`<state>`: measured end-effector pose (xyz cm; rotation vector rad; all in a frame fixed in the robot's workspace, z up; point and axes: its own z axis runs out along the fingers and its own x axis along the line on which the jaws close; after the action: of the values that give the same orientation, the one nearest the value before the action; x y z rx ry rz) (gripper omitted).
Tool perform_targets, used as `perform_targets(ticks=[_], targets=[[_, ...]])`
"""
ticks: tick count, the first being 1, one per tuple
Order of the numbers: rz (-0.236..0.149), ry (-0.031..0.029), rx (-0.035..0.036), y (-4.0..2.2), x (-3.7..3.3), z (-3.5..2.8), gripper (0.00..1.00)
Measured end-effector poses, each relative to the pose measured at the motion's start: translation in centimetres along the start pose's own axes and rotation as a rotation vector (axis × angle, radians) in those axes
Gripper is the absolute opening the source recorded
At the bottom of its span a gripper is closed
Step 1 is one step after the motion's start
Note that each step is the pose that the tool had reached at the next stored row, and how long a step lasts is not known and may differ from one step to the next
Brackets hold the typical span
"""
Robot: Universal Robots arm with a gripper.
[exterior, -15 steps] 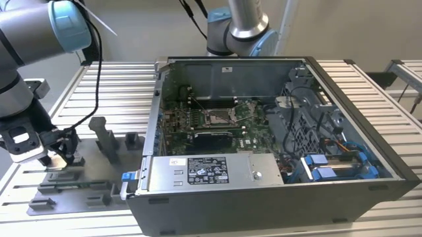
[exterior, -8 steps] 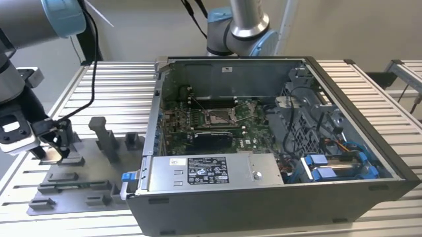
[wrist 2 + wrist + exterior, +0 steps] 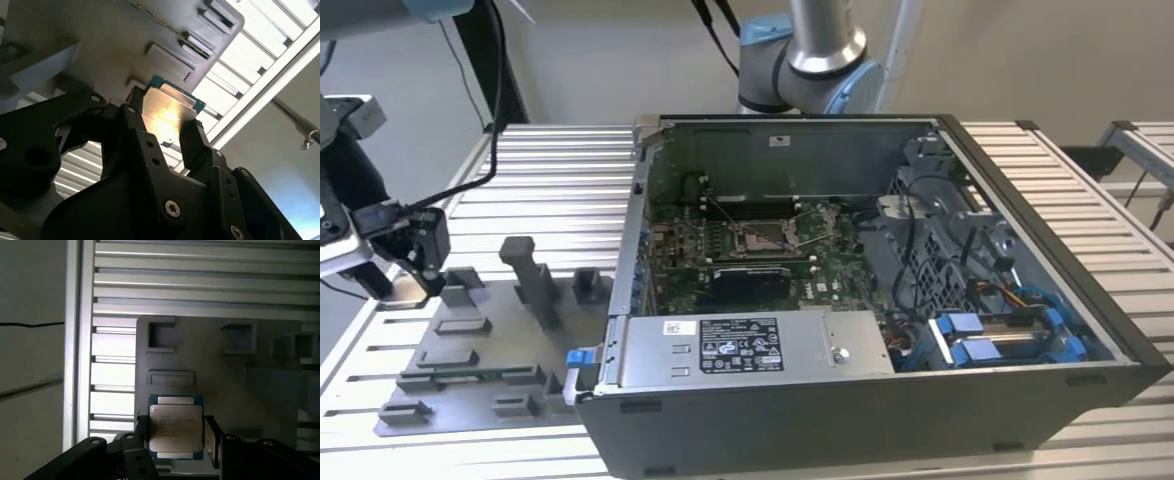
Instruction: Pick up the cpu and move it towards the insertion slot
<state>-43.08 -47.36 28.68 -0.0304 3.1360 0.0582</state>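
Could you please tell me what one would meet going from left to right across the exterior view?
The gripper holding the cpu → the grey tray → the insertion slot → the blue drive caddies.

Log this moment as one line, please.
gripper: shut on cpu | position: over grey tray | insertion slot: not reached

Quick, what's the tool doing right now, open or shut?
The tool: closed on the small thin square silvery-topped cpu, above the grey plastic tray.
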Motion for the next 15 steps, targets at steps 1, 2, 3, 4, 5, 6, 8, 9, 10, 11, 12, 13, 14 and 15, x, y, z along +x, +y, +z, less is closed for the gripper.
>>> perform_targets(ticks=[1,2,3,4,5,6,8,9,10,11,12,13,14,15], targets=[[0.0,0.0001,0.0001,0.02,0.0,-0.45,0.0],[0.0,0.0,0.0,0.03,-0.01,-0.9,0.0],[0.0,0.0,0.0,0.05,-0.01,-1.36,0.0],[0.0,0.0001,0.0001,0.07,-0.01,-1.81,0.0],[0.0,0.0,0.0,0.08,-0.01,-2.27,0.0],[0.0,-0.0001,0.0,0.1,-0.02,-2.72,0.0],[0.0,0.0,0.0,0.13,-0.02,-3.56,0.0],[0.0,0.0,0.0,0.15,-0.02,-3.96,0.0],[0.0,0.0001,0.0001,0.16,-0.02,-4.31,0.0],[0.0,0.0,0.0,0.17,-0.03,-4.66,0.0],[0.0,0.0,0.0,0.19,-0.03,-4.98,0.0],[0.0,0.0,0.0,0.2,-0.03,-5.28,0.0],[0.0,0.0,0.0,0.22,-0.04,-5.52,0.0],[0.0,-0.0001,0.0,0.24,-0.04,-5.79,0.0]])
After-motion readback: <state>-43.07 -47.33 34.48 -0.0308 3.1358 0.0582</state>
